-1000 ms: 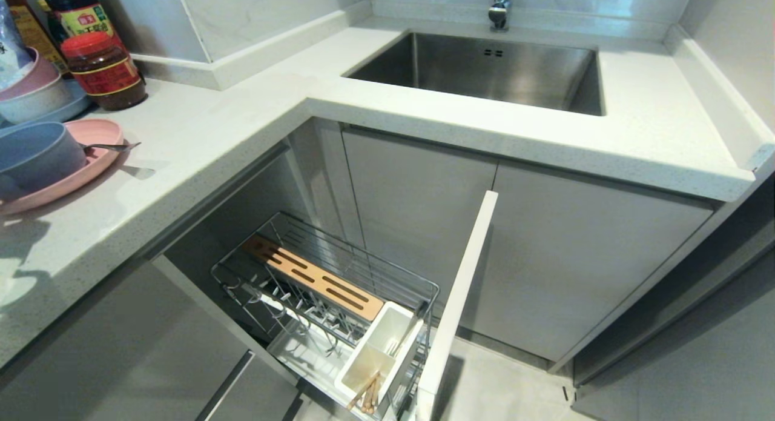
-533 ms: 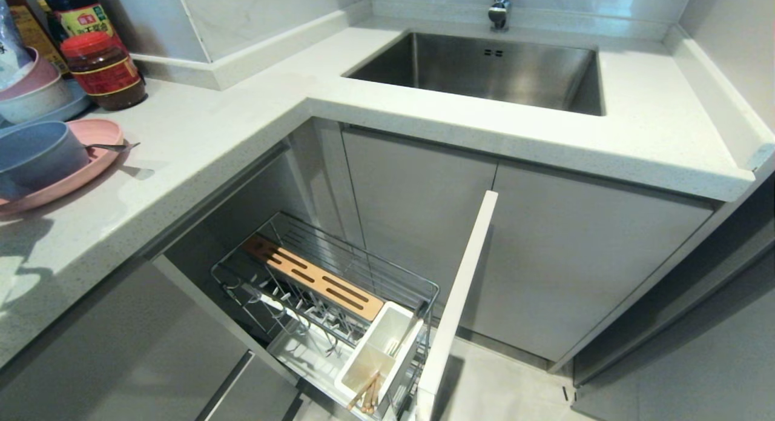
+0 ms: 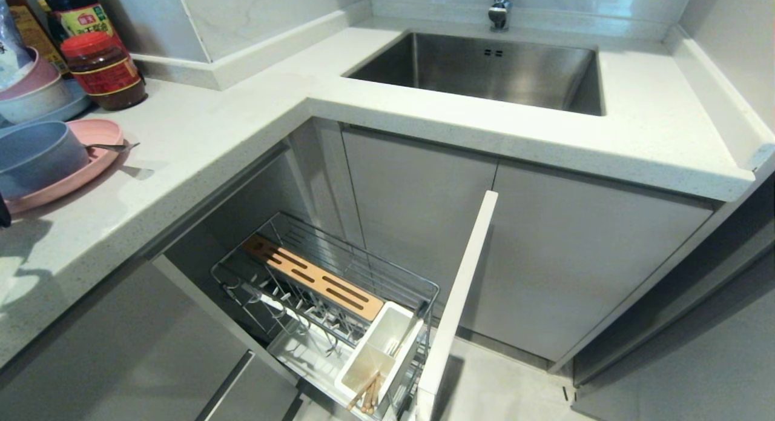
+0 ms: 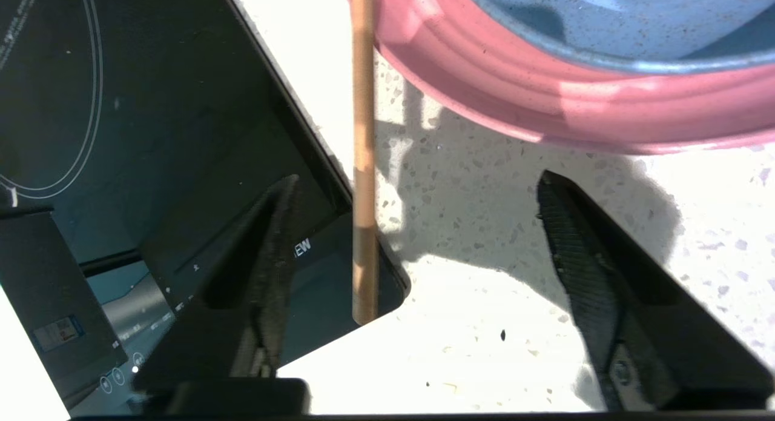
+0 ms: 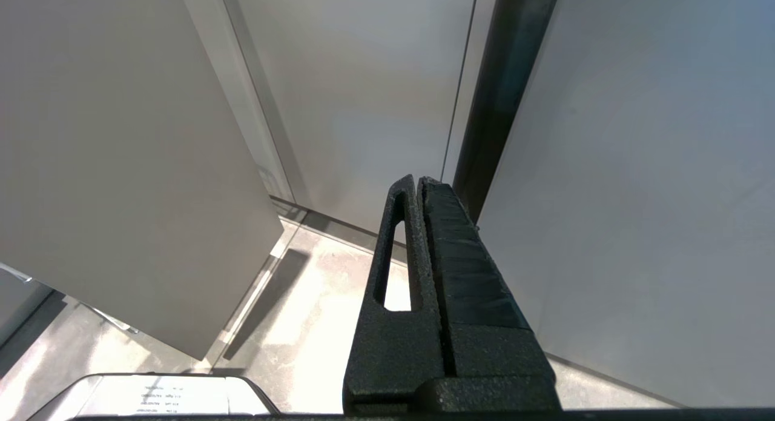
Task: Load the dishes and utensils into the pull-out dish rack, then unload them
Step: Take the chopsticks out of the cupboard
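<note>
The pink plate (image 3: 91,163) sits on the counter at the far left with the blue-grey bowl (image 3: 36,154) on it and a slim metal utensil (image 3: 112,147) jutting off its rim. Below the counter, the pull-out dish rack (image 3: 339,300) stands drawn out. Wooden chopsticks (image 3: 366,394) lean in its white utensil box (image 3: 378,354). My left gripper (image 4: 419,177) hovers open just short of the plate (image 4: 545,106). A single chopstick (image 4: 363,166) lies loose between its fingers, nearer one finger and touching neither. My right gripper (image 5: 418,182) hangs shut and empty, low by the cabinet fronts.
A black cooktop (image 4: 151,136) lies beside the left gripper, its corner under the chopstick. A sauce jar (image 3: 103,69), bottles and stacked bowls (image 3: 33,91) crowd the counter's back left. The sink (image 3: 484,69) is behind. The rack's pale front panel (image 3: 460,294) sticks out into the floor space.
A dark tip now shows at the left edge of the head view beside the pink plate, where none showed before. Everything else looks the same.
</note>
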Tool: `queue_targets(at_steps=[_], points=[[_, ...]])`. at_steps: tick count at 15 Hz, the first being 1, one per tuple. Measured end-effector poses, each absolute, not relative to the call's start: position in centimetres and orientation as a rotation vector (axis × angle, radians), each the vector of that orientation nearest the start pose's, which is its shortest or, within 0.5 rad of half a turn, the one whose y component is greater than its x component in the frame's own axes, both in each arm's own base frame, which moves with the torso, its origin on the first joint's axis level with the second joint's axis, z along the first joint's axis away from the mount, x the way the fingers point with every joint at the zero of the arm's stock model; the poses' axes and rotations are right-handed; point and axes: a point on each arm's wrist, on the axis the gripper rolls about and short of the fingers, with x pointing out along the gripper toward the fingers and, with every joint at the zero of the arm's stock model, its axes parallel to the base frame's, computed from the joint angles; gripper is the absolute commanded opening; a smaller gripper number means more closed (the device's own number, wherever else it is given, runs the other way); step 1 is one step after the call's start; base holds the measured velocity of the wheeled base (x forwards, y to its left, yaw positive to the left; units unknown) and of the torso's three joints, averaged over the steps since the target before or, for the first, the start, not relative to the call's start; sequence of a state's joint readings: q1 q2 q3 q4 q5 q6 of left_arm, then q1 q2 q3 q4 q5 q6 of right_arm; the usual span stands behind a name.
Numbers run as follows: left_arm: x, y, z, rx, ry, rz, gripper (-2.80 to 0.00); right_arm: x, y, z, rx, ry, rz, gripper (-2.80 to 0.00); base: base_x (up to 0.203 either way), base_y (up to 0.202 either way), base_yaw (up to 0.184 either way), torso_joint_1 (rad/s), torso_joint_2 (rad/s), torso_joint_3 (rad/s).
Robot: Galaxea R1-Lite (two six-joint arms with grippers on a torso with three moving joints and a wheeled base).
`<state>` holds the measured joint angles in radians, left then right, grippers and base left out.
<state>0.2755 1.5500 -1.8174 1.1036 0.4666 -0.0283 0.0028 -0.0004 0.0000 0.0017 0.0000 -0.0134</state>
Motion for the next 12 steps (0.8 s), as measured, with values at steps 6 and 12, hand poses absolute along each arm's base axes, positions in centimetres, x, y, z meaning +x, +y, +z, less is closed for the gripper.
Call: queue_targets(at_steps=[6,12], points=[[17.5,6.0,35.8,0.044,0.765,0.72,-2.8,-2.3,0.0,7.5,-0.013,0.001,0.003,-2.8,0.0,0.0,0.0,0.0,0.0,0.0],[14.1,4.5,39.4,-0.06,0.415,0.715,-2.8,-2.3,0.0,7.5,-0.013,0.001,0.003,-2.8,0.0,0.0,0.0,0.0,0.0,0.0]])
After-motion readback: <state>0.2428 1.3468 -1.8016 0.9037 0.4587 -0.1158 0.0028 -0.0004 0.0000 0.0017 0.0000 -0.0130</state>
